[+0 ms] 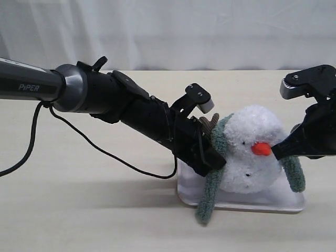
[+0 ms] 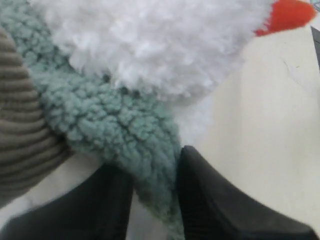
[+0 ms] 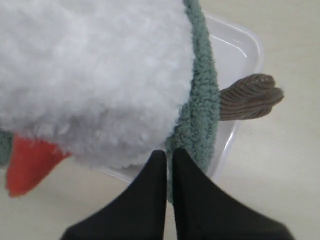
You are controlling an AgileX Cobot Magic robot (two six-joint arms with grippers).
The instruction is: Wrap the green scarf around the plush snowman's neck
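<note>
While the left hand [image 2: 154,167] clamps one hanging end of the green scarf [image 1: 209,195], that fuzzy dull-green strip loops behind the white plush snowman [image 1: 252,152] on a white tray [image 1: 294,203]. Whether the right hand [image 3: 166,156], fingers together by the orange nose [image 1: 261,149], pinches anything cannot be told.

We see a scarf [image 2: 115,125] of nubbly, matt dull-green fleece, and a snowman [image 1: 252,131] of fluffy white plush with a smoother orange cloth nose [image 1: 260,149] and a brown arm [image 3: 250,97] of ribbed corduroy. The tray [image 3: 240,45] is white, glossy plastic. The table [image 1: 79,210] looks smooth and matt to us, and the left gripper [image 2: 152,162] has matt black, finely ribbed fingers [image 2: 215,200].
</note>
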